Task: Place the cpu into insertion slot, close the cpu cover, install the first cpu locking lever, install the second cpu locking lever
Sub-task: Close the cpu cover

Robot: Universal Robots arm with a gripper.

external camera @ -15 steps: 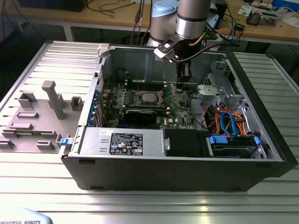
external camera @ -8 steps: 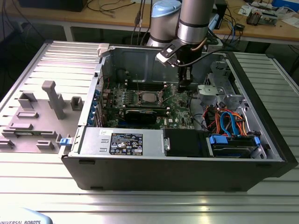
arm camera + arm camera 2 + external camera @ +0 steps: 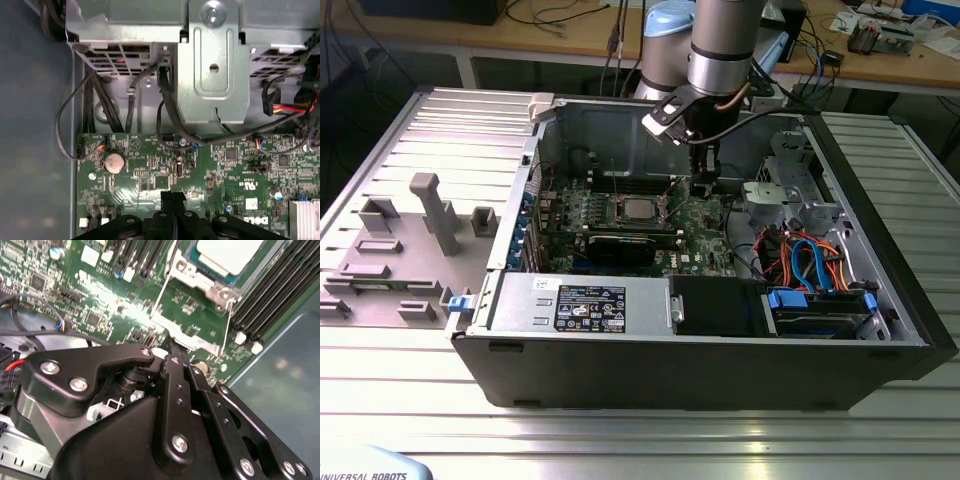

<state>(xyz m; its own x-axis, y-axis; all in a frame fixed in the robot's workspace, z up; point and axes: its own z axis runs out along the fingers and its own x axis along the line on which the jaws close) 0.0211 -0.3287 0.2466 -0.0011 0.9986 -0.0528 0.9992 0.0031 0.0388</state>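
The gripper (image 3: 172,196) has its fingers pressed together, with nothing visible between them. Its tip sits low over the green motherboard (image 3: 705,228), just beside the socket (image 3: 640,209) on the exterior view's right. The chip (image 3: 229,254) lies in the socket, silvery top up. The cover (image 3: 185,334) reaches from the socket toward the gripper, and its outer edge is just beside the tip.

Bright, even room light fills the exterior view, though the open black metal computer case (image 3: 720,370) shadows its interior. In the second wrist view, white glare streaks the green motherboard (image 3: 125,315).
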